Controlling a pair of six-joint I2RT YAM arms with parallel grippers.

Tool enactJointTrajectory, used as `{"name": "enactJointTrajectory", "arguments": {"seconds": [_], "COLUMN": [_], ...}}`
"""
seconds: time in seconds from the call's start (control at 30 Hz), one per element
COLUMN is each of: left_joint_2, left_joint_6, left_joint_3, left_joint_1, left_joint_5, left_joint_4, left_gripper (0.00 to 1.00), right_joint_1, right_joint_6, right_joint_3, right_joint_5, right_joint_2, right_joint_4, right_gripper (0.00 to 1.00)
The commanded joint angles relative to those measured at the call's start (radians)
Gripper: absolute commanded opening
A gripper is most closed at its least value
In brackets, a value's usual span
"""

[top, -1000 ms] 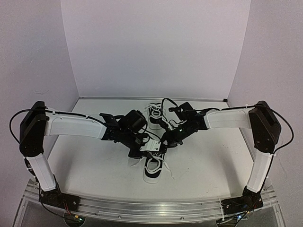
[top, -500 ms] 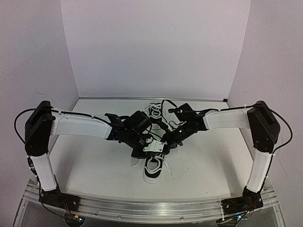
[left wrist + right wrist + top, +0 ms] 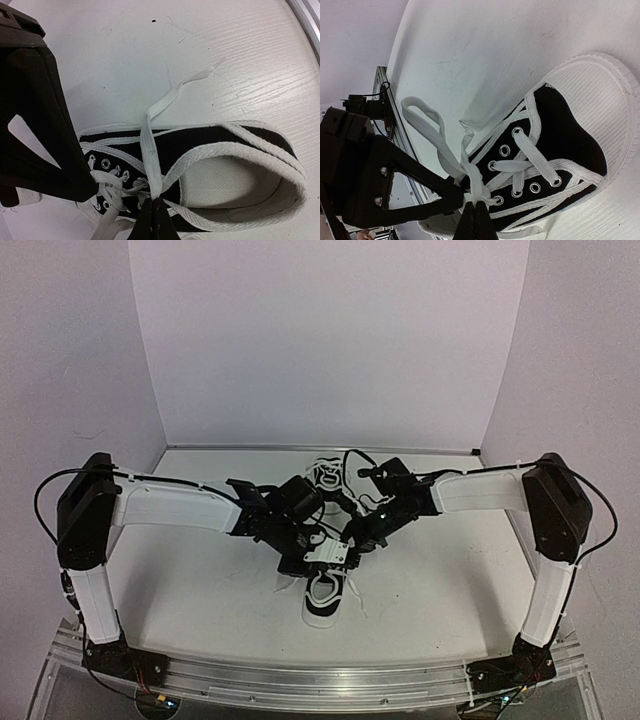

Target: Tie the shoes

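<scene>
- The near shoe lies in the middle of the table, a little toward its near edge, with the heel toward that edge. Both arms reach in over its laced top, probably because the knot has to be made there.
- The far shoe sits at the middle of the far edge, behind the two wrists and apart from both grippers. Its laces look loose, so it seems to be waiting its turn.
- The left gripper is clenched, its fingertips pinched on a lace just above the eyelets. The free end of that strand runs across the shoe's side and out onto the table, which suggests the strand is being held so that it can be pulled taut.
- The right gripper is also clenched, on the base of a loop beside the top eyelets. The loop stands up off the shoe, likely held to keep its shape while the other strand is worked around it.
- The two grippers sit very close together over the tongue.
</scene>
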Motion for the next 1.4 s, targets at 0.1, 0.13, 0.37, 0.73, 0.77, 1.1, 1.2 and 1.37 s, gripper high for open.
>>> {"name": "enactJointTrajectory", "arguments": {"seconds": [0.1, 0.13, 0.37, 0.73, 0.77, 1.1, 1.2, 1.37], "left_joint_2": [-0.076, -0.091, -0.106, -0.072, -0.067, -0.086, -0.076, -0.066], "left_joint_6": [-0.046, -0.057, -0.151, -0.244, -0.252, -0.299, -0.315, -0.36], "left_joint_3": [-0.06, -0.079, -0.151, -0.193, -0.195, -0.288, -0.299, -0.319], "left_joint_1": [-0.005, -0.004, 0.001, 0.004, 0.004, 0.003, 0.003, 0.003], "left_joint_5": [-0.026, -0.03, -0.092, -0.143, -0.148, -0.069, -0.093, -0.148], "left_joint_4": [0.139, 0.176, 0.33, 0.447, 0.455, 0.527, 0.545, 0.618], "left_gripper": [0.0, 0.0, 0.0, 0.0, 0.0, 0.0, 0.0, 0.0], "right_joint_1": [-0.006, -0.006, -0.007, -0.006, -0.007, -0.007, -0.007, -0.007], "right_joint_6": [0.001, 0.001, 0.014, 0.039, 0.044, 0.096, 0.107, 0.113], "right_joint_3": [-0.015, -0.016, -0.024, -0.048, -0.052, -0.075, -0.08, -0.09], "right_joint_5": [-0.022, -0.024, -0.029, -0.028, -0.032, -0.007, -0.011, -0.041], "right_joint_2": [-0.007, -0.008, -0.014, -0.043, -0.046, -0.056, -0.06, -0.068], "right_joint_4": [0.027, 0.028, 0.044, 0.083, 0.091, 0.143, 0.164, 0.181], "right_gripper": [0.0, 0.0, 0.0, 0.0, 0.0, 0.0, 0.0, 0.0]}}
